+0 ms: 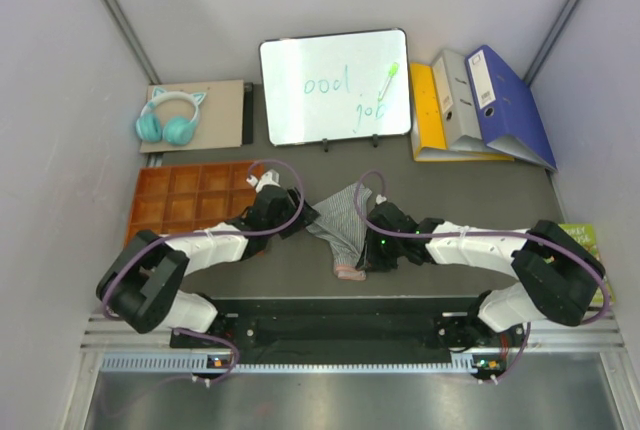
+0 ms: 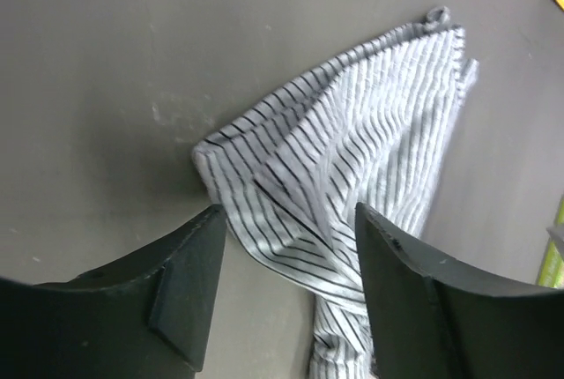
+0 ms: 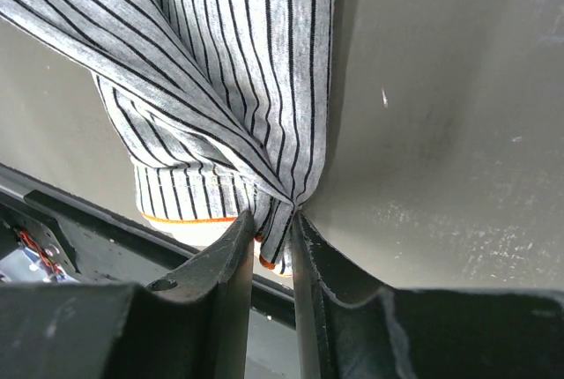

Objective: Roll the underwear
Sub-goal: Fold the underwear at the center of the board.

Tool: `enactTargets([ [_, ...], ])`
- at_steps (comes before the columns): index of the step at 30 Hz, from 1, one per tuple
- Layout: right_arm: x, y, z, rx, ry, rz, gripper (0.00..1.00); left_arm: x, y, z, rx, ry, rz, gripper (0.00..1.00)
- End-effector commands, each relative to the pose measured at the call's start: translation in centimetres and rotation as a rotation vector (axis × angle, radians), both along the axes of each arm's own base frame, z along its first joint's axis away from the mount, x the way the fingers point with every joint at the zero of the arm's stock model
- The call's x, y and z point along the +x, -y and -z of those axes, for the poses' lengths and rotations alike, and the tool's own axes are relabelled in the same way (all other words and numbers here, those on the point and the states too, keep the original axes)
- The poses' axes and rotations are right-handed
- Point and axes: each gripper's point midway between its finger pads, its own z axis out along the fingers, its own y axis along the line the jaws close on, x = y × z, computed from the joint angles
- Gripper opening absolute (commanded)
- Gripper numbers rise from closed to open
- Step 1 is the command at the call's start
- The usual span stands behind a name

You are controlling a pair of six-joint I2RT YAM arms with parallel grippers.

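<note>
The underwear (image 1: pixel 343 225) is a grey-and-white striped garment, bunched on the dark table between my two arms. My left gripper (image 1: pixel 303 214) is at its left corner. In the left wrist view that gripper (image 2: pixel 291 225) is open, its fingers (image 2: pixel 198 264) straddling a folded corner of the striped cloth (image 2: pixel 352 150) without clamping it. My right gripper (image 1: pixel 366 242) is at the garment's right side. In the right wrist view it (image 3: pixel 274 220) is shut on an orange-trimmed edge of the underwear (image 3: pixel 238 70), and the cloth hangs up from the pinch.
An orange compartment tray (image 1: pixel 190 200) lies just behind my left arm. At the back stand a whiteboard (image 1: pixel 335 85), teal headphones (image 1: pixel 168 118) on cardboard, and leaning binders (image 1: pixel 480 105). A green item (image 1: pixel 590 240) lies at the right edge.
</note>
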Motion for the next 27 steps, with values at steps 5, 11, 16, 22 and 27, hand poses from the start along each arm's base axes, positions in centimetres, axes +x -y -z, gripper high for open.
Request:
enactTargets([
  [5,-0.1,0.0,0.4,-0.001,0.000,-0.021,0.21,1.2,-1.4,0.7,0.082,0.005,-0.054,0.56],
  [11,-0.2,0.2,0.5,-0.002,0.000,-0.015,0.21,1.7,-2.0,1.1,0.129,0.026,-0.065,0.57],
  [16,-0.1,0.1,0.4,-0.002,0.000,-0.013,0.21,2.1,-1.5,2.1,0.136,0.019,-0.042,0.53],
  [22,-0.2,0.2,0.5,-0.006,-0.003,-0.013,0.20,2.0,-1.3,3.1,0.136,-0.001,-0.032,0.40],
  [27,-0.1,0.3,0.5,-0.006,-0.001,-0.010,0.20,1.9,-1.1,3.4,0.127,-0.015,-0.033,0.10],
])
